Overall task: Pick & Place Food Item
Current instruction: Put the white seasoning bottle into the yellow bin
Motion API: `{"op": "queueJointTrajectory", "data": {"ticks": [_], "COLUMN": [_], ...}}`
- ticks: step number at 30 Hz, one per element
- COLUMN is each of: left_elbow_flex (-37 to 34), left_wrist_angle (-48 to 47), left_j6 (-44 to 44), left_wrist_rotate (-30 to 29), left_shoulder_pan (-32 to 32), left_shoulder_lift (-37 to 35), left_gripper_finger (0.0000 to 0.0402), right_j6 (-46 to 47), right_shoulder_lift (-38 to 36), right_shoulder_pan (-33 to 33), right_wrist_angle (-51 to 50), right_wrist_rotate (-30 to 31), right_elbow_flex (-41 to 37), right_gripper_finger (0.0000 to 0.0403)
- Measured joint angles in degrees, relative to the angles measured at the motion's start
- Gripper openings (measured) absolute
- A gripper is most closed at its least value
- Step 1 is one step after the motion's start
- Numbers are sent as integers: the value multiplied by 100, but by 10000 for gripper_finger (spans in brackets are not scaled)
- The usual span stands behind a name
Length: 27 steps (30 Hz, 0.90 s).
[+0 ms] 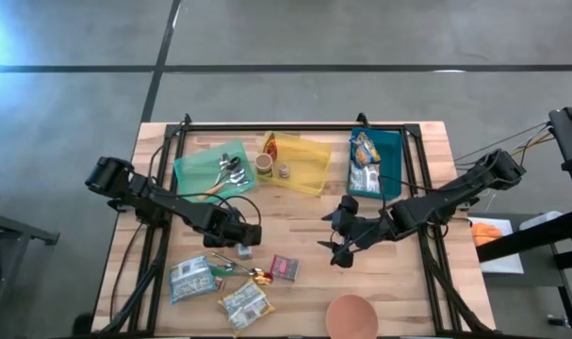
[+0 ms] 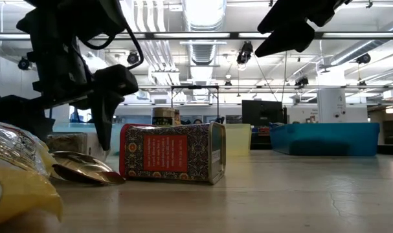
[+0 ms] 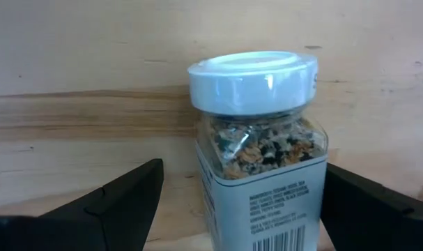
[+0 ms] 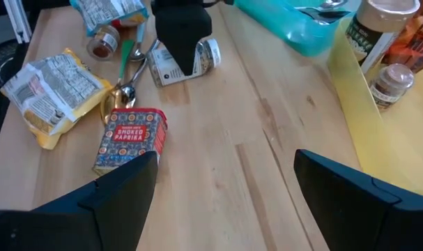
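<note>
Pale butcher-block planks (image 1: 399, 282) carry the whole scene, with grey concrete floor around the table. Going from the left side, the left gripper (image 1: 240, 235) hangs low over a small seasoning jar (image 3: 260, 150), its jaws spread wide with a finger (image 3: 103, 202) on either side of the jar and neither pad touching it, so nothing is held. The jar lies on its side on the wood just in front of the green tray (image 1: 214, 169), with snack packets (image 1: 220, 287) and a spoon (image 2: 83, 168) near it. It looks like clear rigid plastic or glass with a white screw cap (image 3: 253, 80) and a loose dry mix inside: probably light, stiff, and smooth enough to slip or roll. The flat labelled body below the cap seems the safer place to pinch, squarely across the two broad faces, not the rounded lid. Farther right lies a red paprika tin (image 4: 131, 139), then the yellow tray (image 1: 300, 162) and the blue tray (image 1: 375, 162). The right gripper (image 1: 344, 247) waits above bare table, jaws wide apart and empty.
</note>
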Motion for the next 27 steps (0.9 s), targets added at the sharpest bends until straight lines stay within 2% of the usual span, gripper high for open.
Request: {"op": "queueJointTrajectory", "data": {"ticks": [5, 8, 11, 17, 23, 27], "left_elbow_flex": [-128, -111, -117, -128, -102, 88], "left_wrist_angle": [127, 52, -12, -136, -135, -187], "left_j6": [174, 512, 770, 1038, 1492, 2490], "left_wrist_rotate": [138, 255, 317, 358, 456, 595], "left_shoulder_pan": [4, 15, 15, 15, 26, 31], "left_shoulder_lift": [-28, -20, -15, -10, -38, -91], "left_gripper_finger": [351, 337, 299, 191, 190, 190], "right_j6": [-2, -3, -25, -48, -398, -963], "right_shoulder_lift": [0, 0, 0, 0, 0, 9], "right_shoulder_pan": [0, 0, 0, 0, 0, 0], "right_wrist_angle": [0, 0, 7, 14, 22, 56], "right_wrist_rotate": [-2, -2, -2, -4, -10, -15], "right_elbow_flex": [-2, -4, -4, -4, -7, -7], "right_gripper_finger": [336, 336, 336, 336, 336, 336]}}
